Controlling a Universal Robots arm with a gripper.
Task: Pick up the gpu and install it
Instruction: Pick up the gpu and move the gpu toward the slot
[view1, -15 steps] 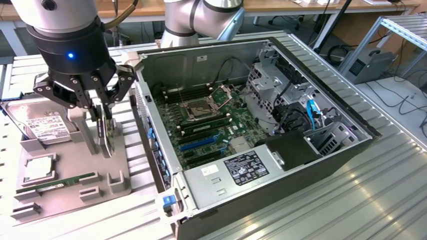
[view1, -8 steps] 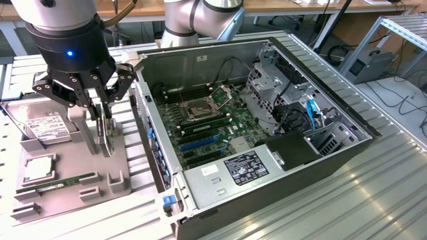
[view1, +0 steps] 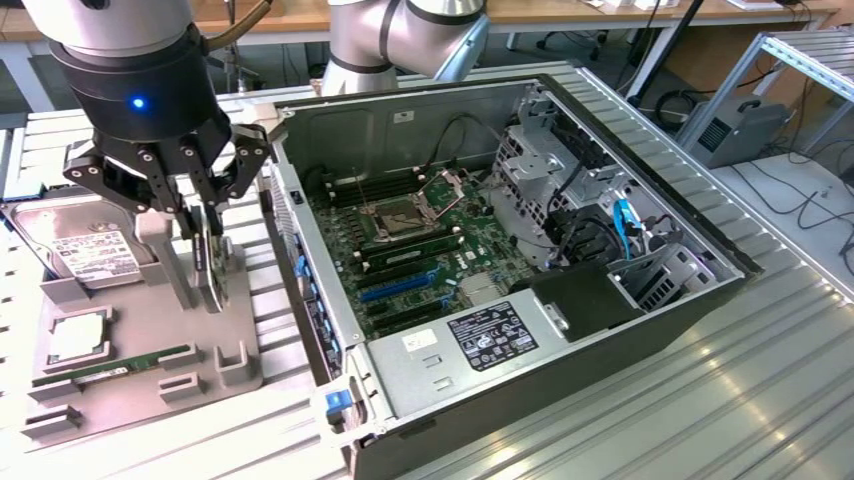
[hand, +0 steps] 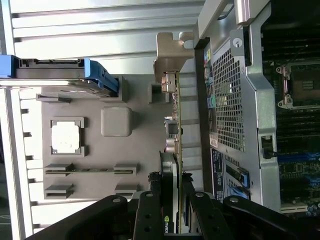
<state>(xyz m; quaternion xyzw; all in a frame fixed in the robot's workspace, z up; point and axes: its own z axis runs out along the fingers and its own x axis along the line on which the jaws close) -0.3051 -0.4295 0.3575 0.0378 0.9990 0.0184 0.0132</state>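
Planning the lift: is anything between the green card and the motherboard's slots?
Yes. The perforated metal wall of the open black computer case stands between the upright green graphics card, clamped in the black gripper, and the blue motherboard slots.

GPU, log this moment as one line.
gpu: upright on gray tray beside open case | jaws: closed on it | install: not done

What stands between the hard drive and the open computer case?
The gpu, upright on edge in the grey tray, with the gripper shut on its upper edge. The exterior view shows this.
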